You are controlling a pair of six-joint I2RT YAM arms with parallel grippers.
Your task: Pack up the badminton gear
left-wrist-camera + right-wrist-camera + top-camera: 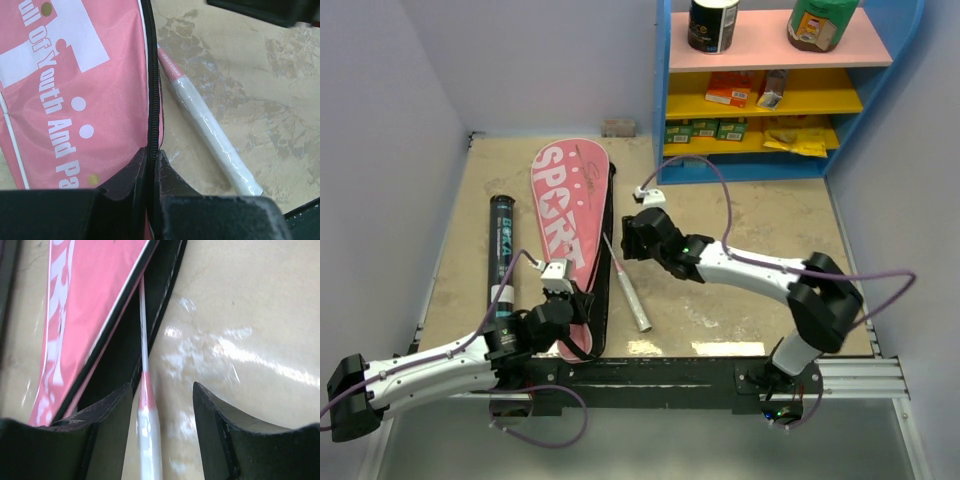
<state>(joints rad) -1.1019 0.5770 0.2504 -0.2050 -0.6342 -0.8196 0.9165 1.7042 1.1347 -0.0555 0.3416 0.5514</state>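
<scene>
Since the left claw [150, 161] is pinched shut on the black zip edge of the pink bag [75, 95], near the bag's narrow end, I take it to be holding the cover up and holding its mouth steady while the other arm works. Just to the right of that grip lies the white-wrapped handle of a racket [212, 137], flat on the desk [750, 215] and pointing away from the bag at a slant.

Across from it, the right claw [162, 390] stands open, in the air above and to the right of the racket's thin shaft, near where it meets the pink collar of the handle. Neither finger touches it from what I can see, so this claw holds nothing. The shaft runs on from there into the dark gap under the bag's raised pink flap. The racket's head is hidden inside, which suggests the frame is already tucked in and only the handle sticks out.

Further out, the bag lies lengthwise on the left half of the desk, its wide end away from the arms, with the black tube [502, 250] alongside it on the left, close by but apart. I can see no shuttlecocks, and I cannot tell whether a second racket is in the bag. The blue shelf unit [661, 90] stands at the back right, well apart from the work.

My guess is the handle needs nudging in before the zip can close.
</scene>
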